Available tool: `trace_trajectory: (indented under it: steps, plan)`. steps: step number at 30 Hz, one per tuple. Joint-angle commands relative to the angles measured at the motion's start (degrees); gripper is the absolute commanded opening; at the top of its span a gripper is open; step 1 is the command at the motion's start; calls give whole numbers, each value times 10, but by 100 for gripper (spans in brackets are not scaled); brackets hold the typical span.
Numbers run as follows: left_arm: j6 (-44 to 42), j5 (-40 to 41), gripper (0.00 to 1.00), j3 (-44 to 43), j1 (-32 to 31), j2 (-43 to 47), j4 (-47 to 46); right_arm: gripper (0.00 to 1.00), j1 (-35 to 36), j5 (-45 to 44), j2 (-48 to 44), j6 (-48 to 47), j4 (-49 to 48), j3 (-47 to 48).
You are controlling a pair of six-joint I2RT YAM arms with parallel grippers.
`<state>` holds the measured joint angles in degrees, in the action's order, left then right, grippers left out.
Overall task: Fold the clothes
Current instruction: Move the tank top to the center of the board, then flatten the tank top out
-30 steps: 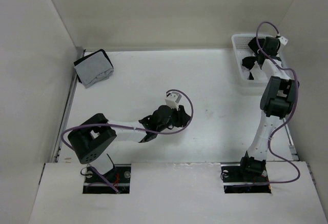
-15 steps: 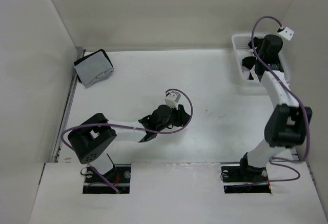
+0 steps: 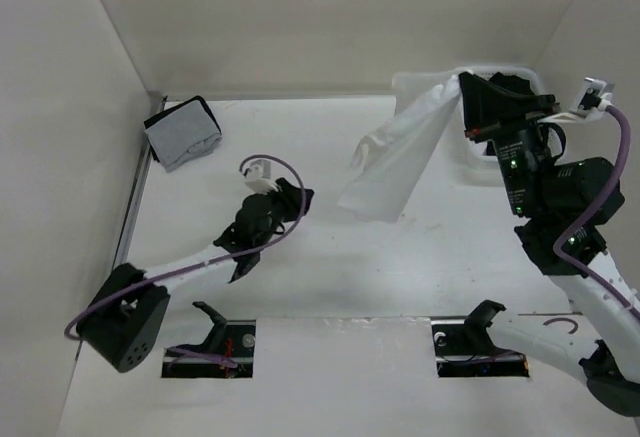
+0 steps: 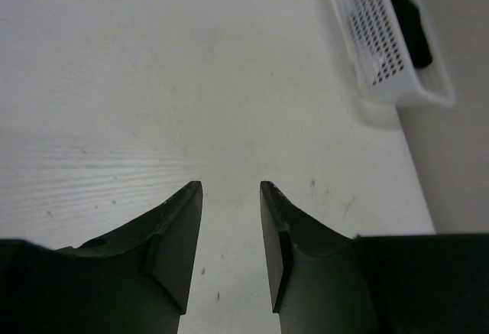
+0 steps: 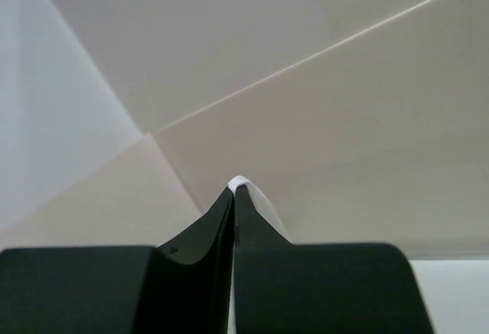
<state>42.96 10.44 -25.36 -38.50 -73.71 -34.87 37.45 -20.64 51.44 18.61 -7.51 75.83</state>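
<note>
Right fingers (image 5: 205, 231) clamp the top (image 3: 395, 162), which dangles over the counter's (image 3: 300, 147) far-right corner, while left fingers (image 4: 179, 231) stand parted and empty: lifted, but spreading and folding remain.

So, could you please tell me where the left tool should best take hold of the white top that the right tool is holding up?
Probably the lower hanging corner of the white top, approached from the left. The right tool pinches an upper edge, so the fabric drapes down and leftward. That leaves the bottom corner free and nearest the open left tool.
</note>
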Motion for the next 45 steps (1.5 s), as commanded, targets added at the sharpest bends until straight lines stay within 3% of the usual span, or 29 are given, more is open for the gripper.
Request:
trace_trajectory:
  steps: [1, 4, 7, 11, 13, 17, 21, 24, 26, 29, 32, 34, 36, 40, 43, 45]
  plan:
    - [63, 21, 35, 51, 79, 111, -2, 2, 50, 12, 13, 29, 15, -60]
    - [78, 26, 35, 71, 112, 146, 10, 3, 15, 93, 39, 105, -77, -202]
    - [75, 42, 35, 72, 123, 146, 26, 3, -50, 198, 124, 188, -218, -331]
    - [66, 43, 35, 53, 101, 90, 26, 2, -136, 267, 245, 253, -335, -408]
    - [54, 38, 35, 33, 82, 47, 25, 2, -160, 282, 274, 261, -325, -405]
    - [11, 26, 36, -13, 29, -23, 27, 14, -176, 278, 303, 245, -248, -374]
    - [-42, 36, 43, -55, -25, -74, 31, 45, -170, 208, 265, 211, -185, -386]
    - [-65, 30, 45, -80, -46, -106, 38, 49, -143, 147, 200, 197, -131, -415]
    - [-86, 23, 45, -101, -56, -125, 61, 39, -123, 127, 161, 189, -97, -433]
    - [-103, 21, 44, -122, -67, -138, 116, 13, -83, 103, 88, 187, -32, -465]
    - [-109, 25, 44, -116, -86, -129, 166, 7, -39, 80, 10, 212, 30, -507]
    - [-107, 27, 45, -102, -97, -112, 198, 11, -10, 68, -34, 253, 89, -531]
    - [-104, 27, 45, -84, -108, -85, 243, 21, 29, 63, -66, 302, 150, -554]
    - [-83, 36, 45, -47, -134, -15, 312, 35, 177, 36, -123, 429, 251, -577]
    - [-65, 69, 45, -34, -161, 29, 363, 46, 253, -6, -112, 484, 355, -550]
    - [-62, 101, 47, -24, -178, 43, 372, 47, 294, -19, -95, 499, 386, -531]
